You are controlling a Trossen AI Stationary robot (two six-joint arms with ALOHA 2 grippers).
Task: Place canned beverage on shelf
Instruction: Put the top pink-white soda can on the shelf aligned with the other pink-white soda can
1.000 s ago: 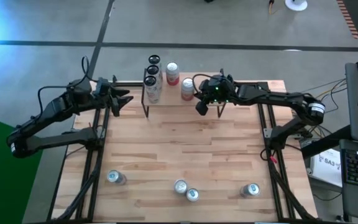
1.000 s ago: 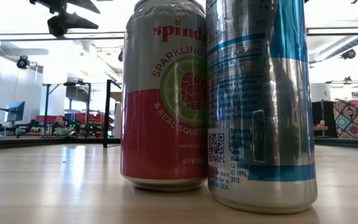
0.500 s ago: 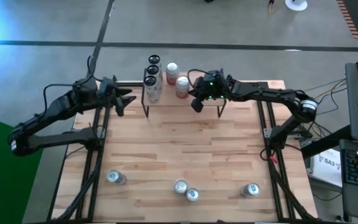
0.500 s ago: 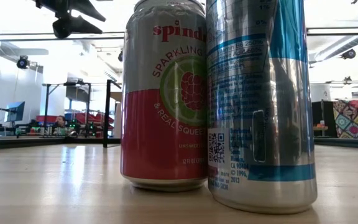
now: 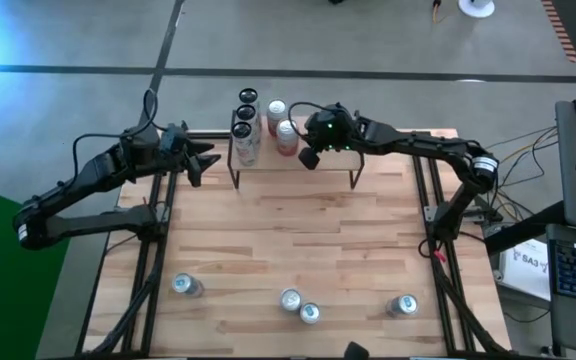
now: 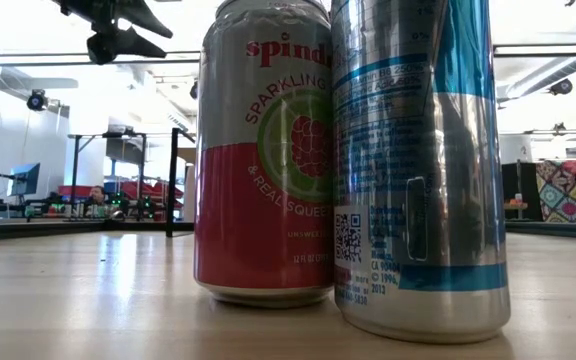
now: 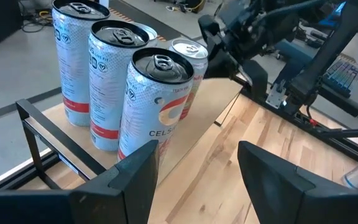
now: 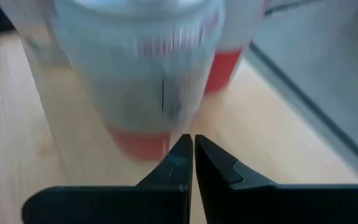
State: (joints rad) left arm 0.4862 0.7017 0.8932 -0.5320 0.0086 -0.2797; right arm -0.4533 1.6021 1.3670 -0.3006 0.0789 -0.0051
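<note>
Five cans are sitting on the shelf [image 5: 313, 150] right now, with the right gripper [image 5: 306, 158] nudging one.

Right gripper's fingers [image 8: 185, 163] are pressed together, empty, tips touching the base of a red-and-white can [image 5: 286, 137] standing on the board beside another red-and-white can [image 5: 276, 115]. Three tall white cans [image 7: 154, 106] are crowding the shelf's left end. Left gripper [image 5: 196, 160] is hovering just off that end, fingers apart, holding nothing. Four more cans [image 5: 299, 305] are waiting along the table's [image 5: 298, 230] near edge.

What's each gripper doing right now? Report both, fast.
Left gripper: open, holding nothing, beside the tall cans on the shelf.
Right gripper: shut, empty, tips against a red-and-white can.
</note>
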